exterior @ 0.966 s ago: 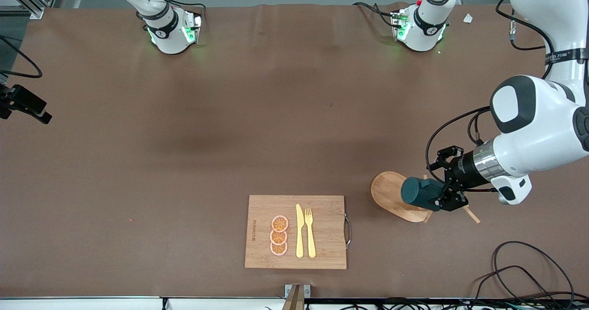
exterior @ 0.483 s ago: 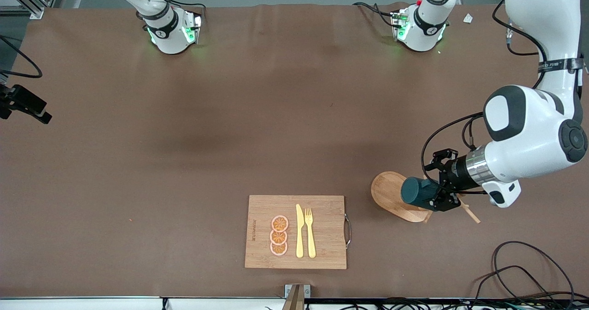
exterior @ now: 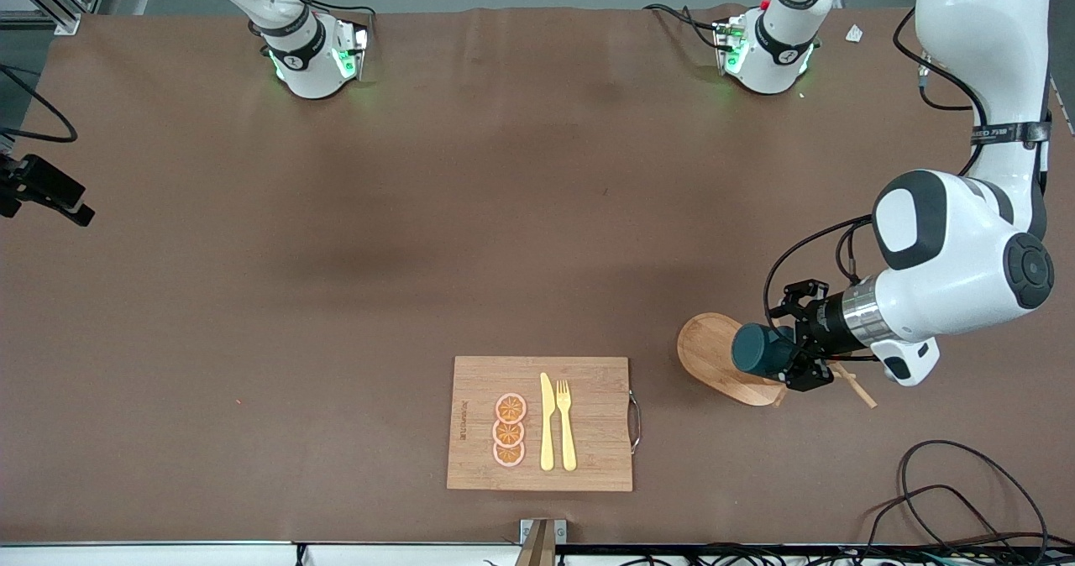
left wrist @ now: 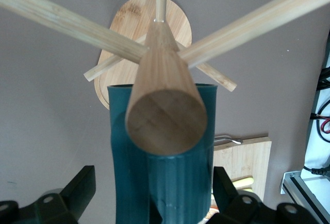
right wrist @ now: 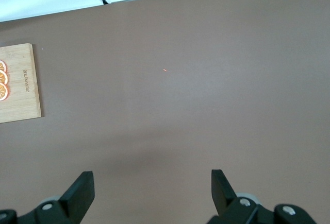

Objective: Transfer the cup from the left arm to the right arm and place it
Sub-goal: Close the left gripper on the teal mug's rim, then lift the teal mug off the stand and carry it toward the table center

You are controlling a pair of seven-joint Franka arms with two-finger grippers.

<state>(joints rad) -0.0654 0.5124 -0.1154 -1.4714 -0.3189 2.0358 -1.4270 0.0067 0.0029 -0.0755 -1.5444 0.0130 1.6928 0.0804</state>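
L gripper (exterior: pixel 796 358) wide open around cup (exterior: pixel 762 349) hung on rack (exterior: pixel 721 369), fingers (left wrist: pixel 77 188) not touching. R gripper (right wrist: pixel 152 190) open, empty, waits off rack.

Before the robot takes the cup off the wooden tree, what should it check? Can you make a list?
1. Left gripper open: ok.
2. Fingers either side of the cup: ok.
3. Fingers touching the cup: cannot tell.
4. Cup hanging on the wooden rack, not yet lifted off: ok.
5. Right gripper open, waiting over bare table: ok.
6. Cutting board away from the rack: ok.
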